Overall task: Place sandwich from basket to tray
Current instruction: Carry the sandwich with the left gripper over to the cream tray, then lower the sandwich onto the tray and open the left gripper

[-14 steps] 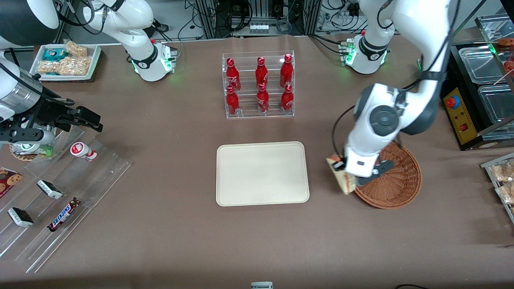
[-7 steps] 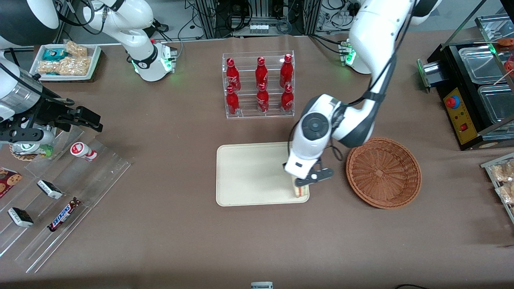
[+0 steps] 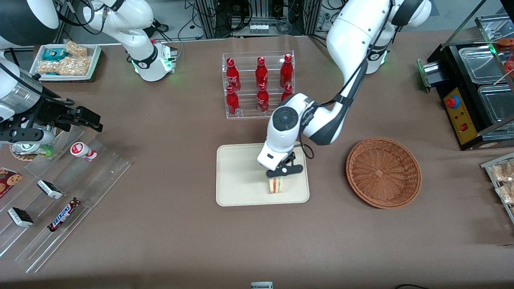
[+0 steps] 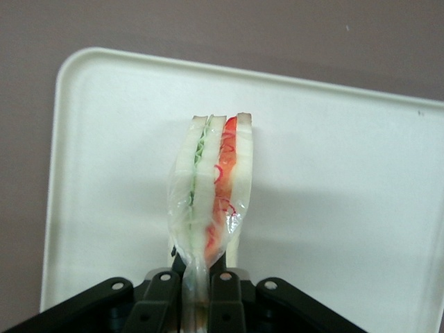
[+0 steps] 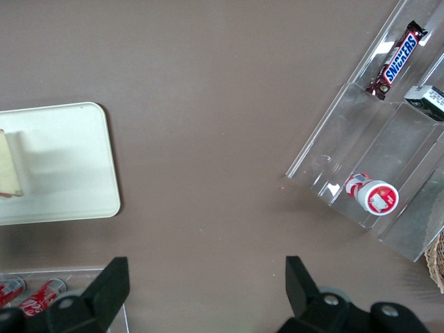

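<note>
The left arm's gripper (image 3: 277, 179) hangs over the cream tray (image 3: 241, 176), its two fingers (image 4: 225, 302) pinched tight on the wrapped end of the sandwich (image 3: 275, 185), which stands on edge with its red and green filling showing. The sandwich sits over the tray, short of the edge nearest the front camera, toward the corner closest to the wicker basket (image 3: 383, 172). The basket rests on the brown table (image 3: 180, 233) just beside the tray, apart from it.

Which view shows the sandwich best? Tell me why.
The left wrist view: the sandwich is large in the middle of it, filling layers clear, pinched in the hand over the tray. The front view shows it small beneath the arm; the right wrist view catches only an edge.
</note>
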You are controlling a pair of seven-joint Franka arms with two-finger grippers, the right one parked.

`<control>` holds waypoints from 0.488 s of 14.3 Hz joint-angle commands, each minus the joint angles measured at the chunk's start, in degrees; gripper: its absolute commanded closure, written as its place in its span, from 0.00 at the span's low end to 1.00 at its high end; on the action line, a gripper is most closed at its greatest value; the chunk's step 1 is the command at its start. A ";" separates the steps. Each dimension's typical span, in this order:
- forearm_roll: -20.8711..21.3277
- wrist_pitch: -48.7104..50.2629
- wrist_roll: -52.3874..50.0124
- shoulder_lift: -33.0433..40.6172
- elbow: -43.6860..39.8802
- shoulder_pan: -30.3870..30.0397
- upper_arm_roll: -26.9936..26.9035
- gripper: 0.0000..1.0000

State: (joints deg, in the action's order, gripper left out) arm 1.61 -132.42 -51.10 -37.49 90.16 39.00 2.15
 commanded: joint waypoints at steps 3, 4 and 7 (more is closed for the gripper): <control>-0.12 -3.53 0.21 -1.88 -1.48 1.95 -0.74 0.94; -0.12 -4.76 -0.05 -2.32 -1.48 2.13 -0.83 0.94; -0.47 -6.79 -0.41 -3.65 -1.66 2.22 -0.66 0.93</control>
State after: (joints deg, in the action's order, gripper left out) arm 1.59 -137.51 -51.11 -39.64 90.11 40.25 2.14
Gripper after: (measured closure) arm 0.855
